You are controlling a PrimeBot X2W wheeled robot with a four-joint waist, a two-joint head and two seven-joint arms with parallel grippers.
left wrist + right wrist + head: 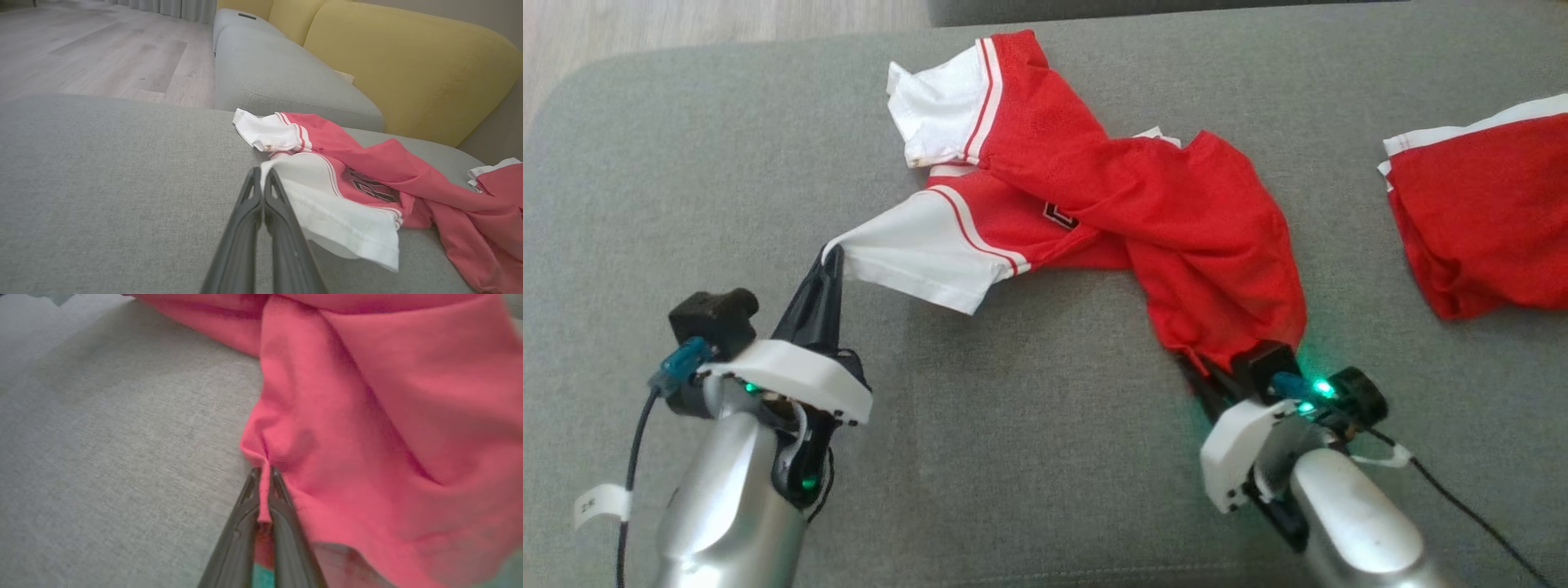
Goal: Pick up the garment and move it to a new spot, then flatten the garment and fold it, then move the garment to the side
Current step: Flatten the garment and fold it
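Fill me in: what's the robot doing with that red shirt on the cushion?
The robot has both grippers on a red and white jersey that lies crumpled and twisted on the grey cushion. The left gripper is shut on the edge of a white sleeve. The right gripper is shut on a pinch of the red fabric at the near edge. The jersey is not yet flattened or folded. A second red garment lies apart to the right, untouched.

Garment (1176, 212) red, white sleeves, red-white striped trim. Cushion (1013, 449) grey. Sofa back (408, 69) yellow. Floor (102, 49) pale wood.
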